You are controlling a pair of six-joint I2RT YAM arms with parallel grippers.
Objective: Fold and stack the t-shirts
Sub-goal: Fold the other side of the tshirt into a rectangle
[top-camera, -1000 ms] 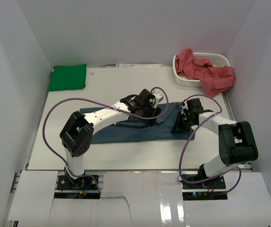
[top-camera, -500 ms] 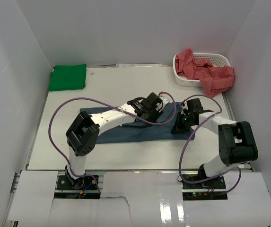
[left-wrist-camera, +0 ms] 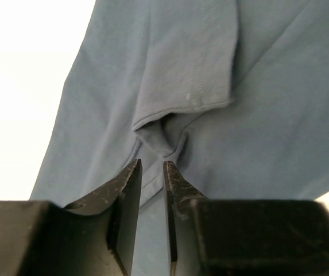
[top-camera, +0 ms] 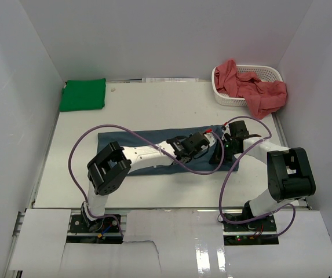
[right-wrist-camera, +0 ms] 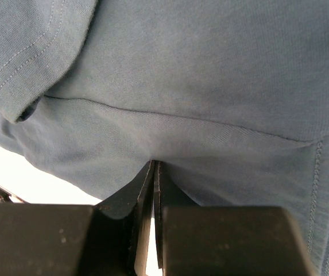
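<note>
The slate blue t-shirt (top-camera: pixel 119 141) lies as a long band across the middle of the table. My left gripper (top-camera: pixel 207 141) reaches over it to its right end. In the left wrist view the jaws (left-wrist-camera: pixel 151 165) stand a narrow gap apart, just behind a puckered fold of the blue cloth (left-wrist-camera: pixel 198 69). My right gripper (top-camera: pixel 221 153) sits at the shirt's right edge. Its jaws (right-wrist-camera: pixel 154 164) are shut, pinching the blue cloth (right-wrist-camera: pixel 198 69). A folded bright green t-shirt (top-camera: pixel 83 94) lies at the back left. Salmon red t-shirts (top-camera: pixel 252 90) spill from the basket.
A white perforated basket (top-camera: pixel 265 70) stands at the back right corner. White walls enclose the table on the left, back and right. Purple cables loop off both arms above the near half of the table.
The left arm has swung right along the blue shirt to its right end, its jaws narrowing. The shirt's ends still lie where they were. The right gripper has stayed put.
</note>
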